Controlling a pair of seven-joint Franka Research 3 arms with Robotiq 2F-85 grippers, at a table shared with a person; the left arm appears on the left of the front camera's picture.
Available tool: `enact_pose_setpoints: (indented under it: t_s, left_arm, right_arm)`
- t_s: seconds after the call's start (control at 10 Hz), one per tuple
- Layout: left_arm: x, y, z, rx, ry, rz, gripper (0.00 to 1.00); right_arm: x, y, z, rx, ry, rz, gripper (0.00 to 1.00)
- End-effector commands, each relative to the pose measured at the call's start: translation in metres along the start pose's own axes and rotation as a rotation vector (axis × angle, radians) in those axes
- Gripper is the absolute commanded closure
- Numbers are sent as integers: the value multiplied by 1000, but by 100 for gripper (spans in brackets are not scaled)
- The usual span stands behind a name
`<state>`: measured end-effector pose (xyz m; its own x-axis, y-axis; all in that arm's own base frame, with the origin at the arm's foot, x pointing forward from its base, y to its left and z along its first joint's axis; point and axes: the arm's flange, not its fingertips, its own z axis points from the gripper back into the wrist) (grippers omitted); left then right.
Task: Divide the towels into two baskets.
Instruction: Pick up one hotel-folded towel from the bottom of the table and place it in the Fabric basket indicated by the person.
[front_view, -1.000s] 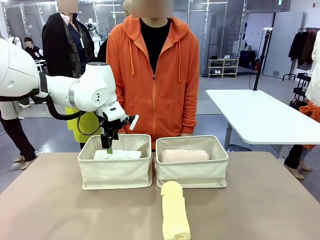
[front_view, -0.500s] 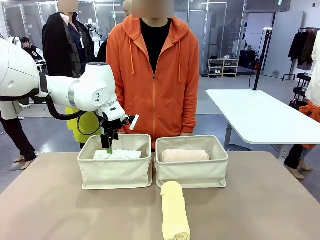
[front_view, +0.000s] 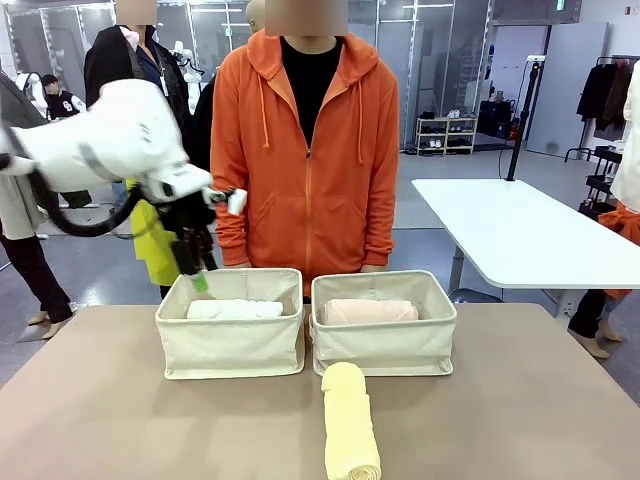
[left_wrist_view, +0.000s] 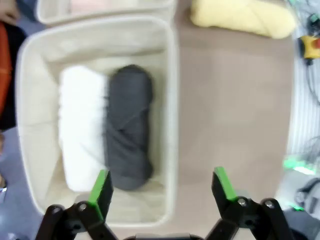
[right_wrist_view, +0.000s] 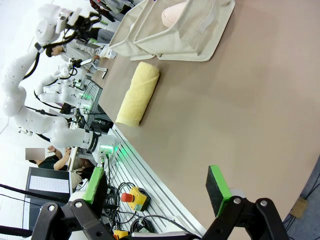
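Softness decides the next grab: the yellow towel (front_view: 350, 420), on the worktop (front_view: 520, 400) just in front of the right basket (front_view: 385, 345), looks light and squashy, so pinch across its middle. Left claw (front_view: 198, 280), up left of that basket, gapes wide, empty; right claw (right_wrist_view: 156, 187) too.

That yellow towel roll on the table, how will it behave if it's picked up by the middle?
The yellow towel roll looks soft, so it would probably squash under a pinch and sag at both ends. Its near end shows loose folds, so it may partly unroll.
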<state>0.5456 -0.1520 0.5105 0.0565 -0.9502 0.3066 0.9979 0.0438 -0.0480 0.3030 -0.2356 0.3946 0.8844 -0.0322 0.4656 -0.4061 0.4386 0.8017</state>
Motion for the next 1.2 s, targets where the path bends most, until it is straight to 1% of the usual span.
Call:
enact_pose_setpoints:
  t_s: [0.0,0.1,0.2,0.3,0.4,0.5,0.6,0.7,0.8,0.9,1.0,1.1]
  left_arm:
    - [-79,-49,19,-137,-233,188,0]
    - [-120,-80,31,-169,-330,263,0]
    - [-159,-104,43,-174,-433,342,0]
    - [-200,-127,55,-162,-544,430,0]
    - [-243,-150,62,-149,-628,534,0]
    - [-294,-177,63,-163,-702,642,0]
    - [-338,-197,58,-170,-777,744,0]
    - [-379,-217,46,-169,-845,862,0]
    - [-409,-232,27,-198,-931,911,0]
    - [-427,-241,8,-217,-958,967,0]
    - [-435,-244,0,-195,-1028,950,0]
    - [-438,-243,-4,-197,-1029,960,0]
  right_arm:
    - [0,3,0,-8,4,-11,0]
    - [0,3,0,-8,4,-11,0]
    - [0,3,0,-8,4,-11,0]
    - [0,3,0,-8,4,-11,0]
    - [0,3,0,-8,4,-11,0]
    - [0,3,0,-8,4,-11,0]
    - [0,3,0,-8,4,-11,0]
    - [0,3,0,-8,4,-11,0]
    - [0,3,0,-8,4,-11,0]
    - [0,3,0,-8,4,-11,0]
    - [0,3,0,-8,4,-11,0]
    - [0,3,0,-8,4,-11,0]
